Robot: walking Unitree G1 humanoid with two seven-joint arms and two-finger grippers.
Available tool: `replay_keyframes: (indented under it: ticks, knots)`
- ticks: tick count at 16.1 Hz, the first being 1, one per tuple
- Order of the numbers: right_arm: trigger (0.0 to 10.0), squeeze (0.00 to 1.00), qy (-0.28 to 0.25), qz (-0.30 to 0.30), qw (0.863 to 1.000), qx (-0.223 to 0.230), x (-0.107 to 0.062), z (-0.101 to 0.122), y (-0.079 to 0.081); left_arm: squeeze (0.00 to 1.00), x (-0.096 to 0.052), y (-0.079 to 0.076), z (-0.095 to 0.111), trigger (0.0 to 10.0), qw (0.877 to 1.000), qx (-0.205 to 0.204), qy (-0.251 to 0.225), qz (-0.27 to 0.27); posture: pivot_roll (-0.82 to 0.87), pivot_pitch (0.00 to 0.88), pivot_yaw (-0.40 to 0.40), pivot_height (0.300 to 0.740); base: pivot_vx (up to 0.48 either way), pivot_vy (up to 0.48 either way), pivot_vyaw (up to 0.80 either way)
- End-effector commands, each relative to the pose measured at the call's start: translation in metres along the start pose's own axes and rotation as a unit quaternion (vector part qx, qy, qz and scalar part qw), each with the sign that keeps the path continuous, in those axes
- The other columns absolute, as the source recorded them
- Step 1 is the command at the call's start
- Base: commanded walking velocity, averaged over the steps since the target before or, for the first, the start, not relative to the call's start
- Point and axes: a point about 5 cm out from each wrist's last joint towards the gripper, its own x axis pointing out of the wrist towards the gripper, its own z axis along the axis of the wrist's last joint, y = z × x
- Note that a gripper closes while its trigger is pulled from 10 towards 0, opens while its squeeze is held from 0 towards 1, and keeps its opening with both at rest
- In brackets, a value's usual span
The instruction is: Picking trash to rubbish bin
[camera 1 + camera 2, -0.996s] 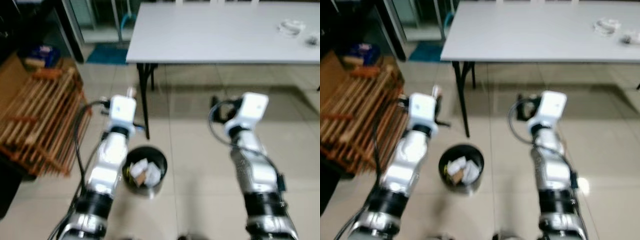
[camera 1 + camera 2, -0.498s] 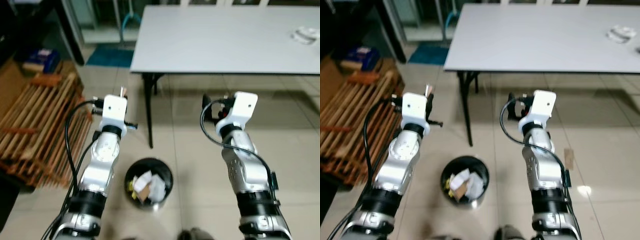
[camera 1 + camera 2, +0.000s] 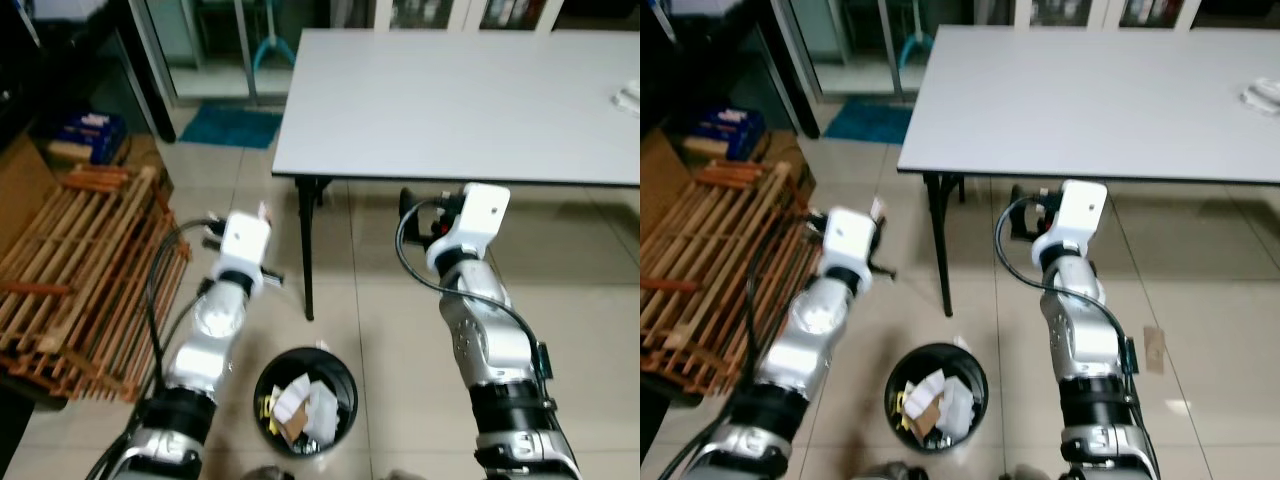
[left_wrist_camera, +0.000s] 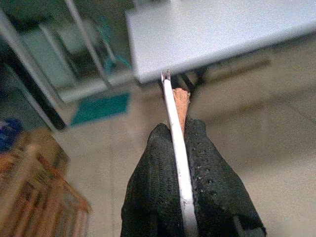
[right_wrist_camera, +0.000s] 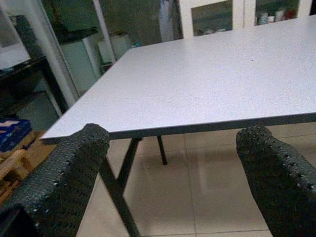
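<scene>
Operator: Report status, starting from the left side.

Technician: A slatted wooden rack lies on the tiled floor well outside the left gripper. In the left wrist view the jaws are pressed together on a thin white stick with a small brown scrap beside it; the stick runs between the pads and projects beyond the fingertips. The item appears to be the trash in transit.

Operator: Where is the receptacle?

Technician: The round black rubbish bin, already holding crumpled paper, stands on the floor below and behind the held item, between the two arms. The carry step is judged to be in hand; release is not yet done.

Operator: And the right side?

Technician: The right gripper has its jaws spread wide with nothing between them, facing the edge of the white rectangular table, well ahead of the fingertips.

Operator: Next move?

Technician: The left arm needs to bring the stick back over the bin opening and lower it, then the jaws part. Risk: a thin stick may fall outside the rim.
</scene>
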Motion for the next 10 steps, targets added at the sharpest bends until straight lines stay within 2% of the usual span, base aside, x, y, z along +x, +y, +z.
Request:
replay_keyframes:
  ticks: [1, 2, 3, 4, 5, 6, 7, 9, 10]
  knots:
    - [10.0, 0.00, -0.003, -0.012, 1.000, -0.001, 0.000, 0.003, -0.007, 0.00, -0.003, -0.015, -0.012, 10.0, 0.999, 0.005, 0.019, -0.031, -0.03, 0.070, 0.027, 0.740, 0.000, 0.000, 0.00]
    - [10.0, 0.00, -0.004, -0.011, 1.000, -0.001, 0.000, 0.003, -0.007, 0.00, -0.007, -0.022, -0.028, 10.0, 0.997, -0.006, 0.051, -0.051, -0.03, 0.073, 0.026, 0.740, 0.000, 0.000, 0.00]
    - [10.0, 0.00, -0.004, -0.012, 1.000, -0.002, 0.000, 0.004, -0.007, 0.00, -0.013, -0.033, -0.051, 10.0, 0.990, -0.014, 0.105, -0.094, -0.04, 0.078, 0.020, 0.740, 0.000, 0.000, 0.00]
    - [10.0, 0.00, -0.004, -0.012, 1.000, -0.002, 0.000, 0.004, -0.008, 0.00, -0.014, -0.035, -0.055, 10.0, 0.988, -0.018, 0.114, -0.103, -0.04, 0.078, 0.020, 0.740, 0.000, 0.000, 0.00]
    - [10.0, 0.00, -0.003, -0.012, 1.000, -0.003, -0.001, 0.003, -0.008, 0.00, -0.020, -0.042, -0.071, 10.0, 0.979, -0.026, 0.163, -0.123, -0.04, 0.080, 0.016, 0.740, 0.000, 0.000, 0.00]
    - [10.0, 0.00, -0.002, -0.011, 1.000, -0.004, -0.001, 0.003, -0.008, 0.00, -0.030, -0.047, -0.092, 10.0, 0.965, -0.010, 0.220, -0.139, -0.05, 0.080, 0.012, 0.740, 0.000, 0.000, 0.00]
    - [10.0, 0.00, -0.002, -0.011, 1.000, -0.004, -0.001, 0.004, -0.008, 0.00, -0.036, -0.048, -0.099, 10.0, 0.960, 0.001, 0.241, -0.141, -0.05, 0.080, 0.012, 0.740, 0.000, 0.000, 0.00]
    - [10.0, 0.00, -0.003, -0.009, 1.000, -0.006, 0.000, 0.005, -0.008, 0.00, -0.054, -0.049, -0.123, 10.0, 0.945, -0.019, 0.304, -0.122, -0.06, 0.081, 0.004, 0.740, 0.000, 0.000, 0.00]
    - [10.0, 0.00, -0.003, -0.009, 1.000, -0.007, 0.000, 0.005, -0.008, 0.00, -0.058, -0.048, -0.126, 10.0, 0.942, -0.021, 0.314, -0.117, -0.06, 0.081, 0.004, 0.740, 0.000, 0.000, 0.00]
